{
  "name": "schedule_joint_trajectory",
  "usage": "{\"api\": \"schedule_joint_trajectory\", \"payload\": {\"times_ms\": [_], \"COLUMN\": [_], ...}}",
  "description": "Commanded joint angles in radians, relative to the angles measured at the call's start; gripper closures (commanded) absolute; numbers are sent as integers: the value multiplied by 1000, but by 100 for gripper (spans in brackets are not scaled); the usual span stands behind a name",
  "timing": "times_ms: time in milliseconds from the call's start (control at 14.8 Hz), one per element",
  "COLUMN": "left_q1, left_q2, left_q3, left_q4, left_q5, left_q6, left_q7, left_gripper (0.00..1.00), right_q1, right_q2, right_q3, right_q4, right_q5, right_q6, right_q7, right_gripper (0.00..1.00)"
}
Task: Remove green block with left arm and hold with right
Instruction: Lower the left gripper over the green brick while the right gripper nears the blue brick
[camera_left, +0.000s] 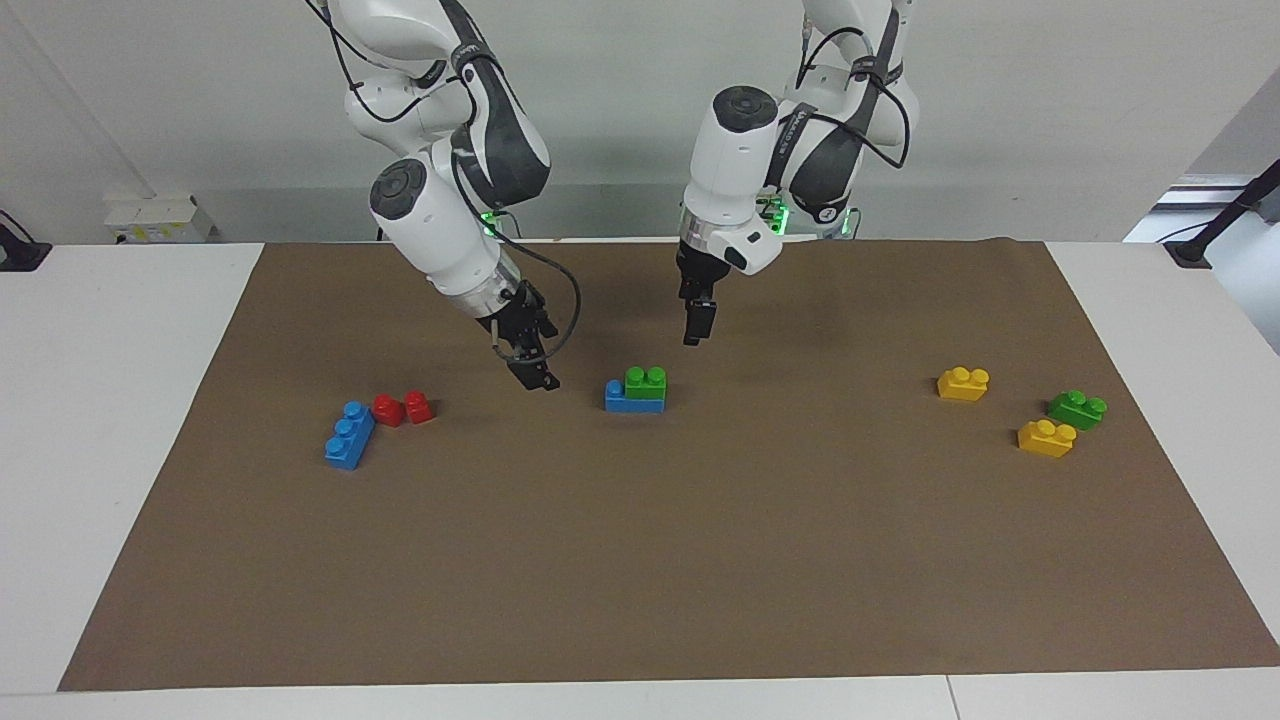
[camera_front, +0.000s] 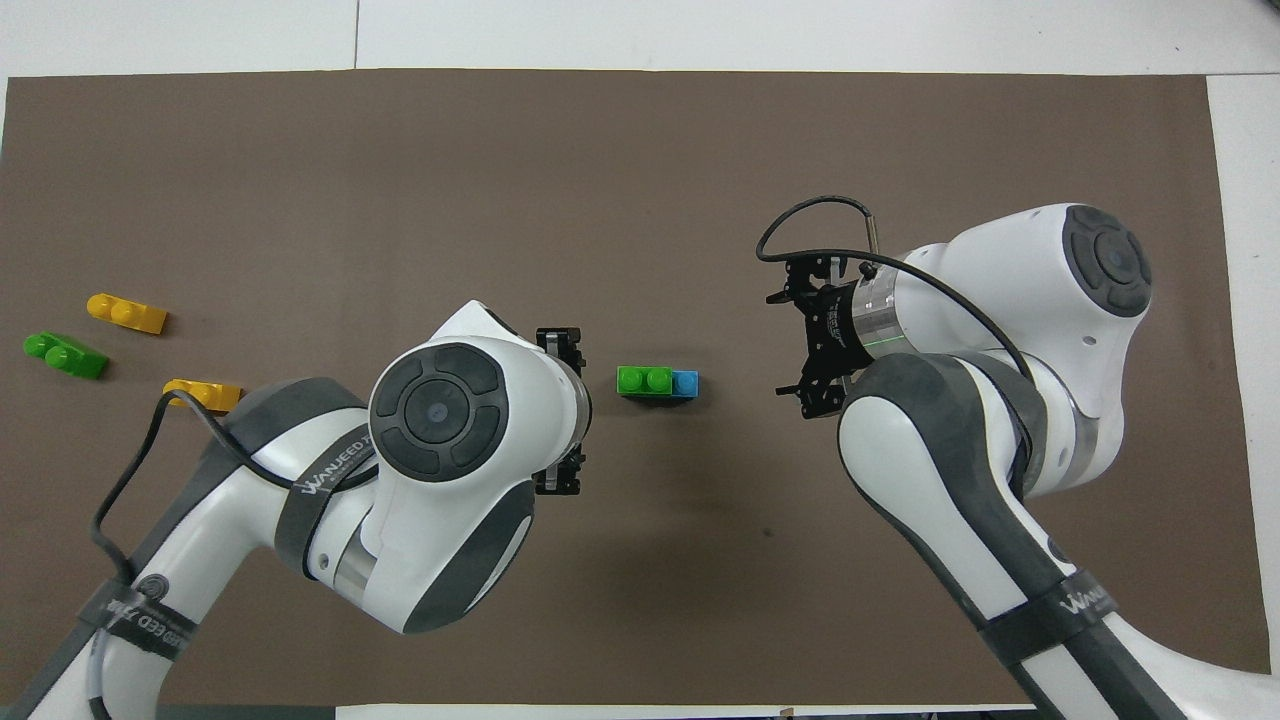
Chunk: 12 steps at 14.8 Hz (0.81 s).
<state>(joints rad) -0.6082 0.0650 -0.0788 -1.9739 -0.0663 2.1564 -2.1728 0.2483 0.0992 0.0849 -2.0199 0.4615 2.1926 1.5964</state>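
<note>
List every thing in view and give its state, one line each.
green block: stacked on blue brick, not yet removed.
blue brick: flat on mat, under green block, unheld.
left hand: raised over mat near the stack, holding nothing.
right hand: raised over mat beside the stack, holding nothing.
second green brick: loose on mat beside two yellow bricks.
second blue brick: loose, beside red bricks.

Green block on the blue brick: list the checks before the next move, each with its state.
1. green block seated on blue brick: ok.
2. Its studs uncovered: ok.
3. left arm jaws on the green block: not ok, they hang over the mat, apart from it.
4. right arm jaws holding the blue brick: not ok, apart from it.
5. second green block well away, beside yellow bricks: ok.
</note>
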Motion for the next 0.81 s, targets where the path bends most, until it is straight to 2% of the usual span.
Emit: {"api": "schedule_joint_trajectory", "payload": {"times_ms": [0, 338, 540, 743], "left_q1": [-22, -42, -54, -65], "left_q2": [74, 108, 142, 231], "left_q3": [14, 14, 16, 16], "left_q4": [69, 79, 99, 170], "left_q5": [-1, 43, 49, 95], "left_q6": [11, 36, 39, 36], "left_q7": [-54, -128, -162, -215], "left_gripper": [0, 0, 0, 0], "right_q1": [25, 31, 83, 101], "right_q2": [-12, 10, 45, 74], "right_q3": [-1, -1, -1, -1], "right_q4": [-74, -77, -79, -79], "right_q5": [74, 108, 126, 138], "right_q6": [84, 124, 171, 208], "right_q7": [-47, -49, -42, -42], "right_gripper": [0, 0, 0, 0]}}
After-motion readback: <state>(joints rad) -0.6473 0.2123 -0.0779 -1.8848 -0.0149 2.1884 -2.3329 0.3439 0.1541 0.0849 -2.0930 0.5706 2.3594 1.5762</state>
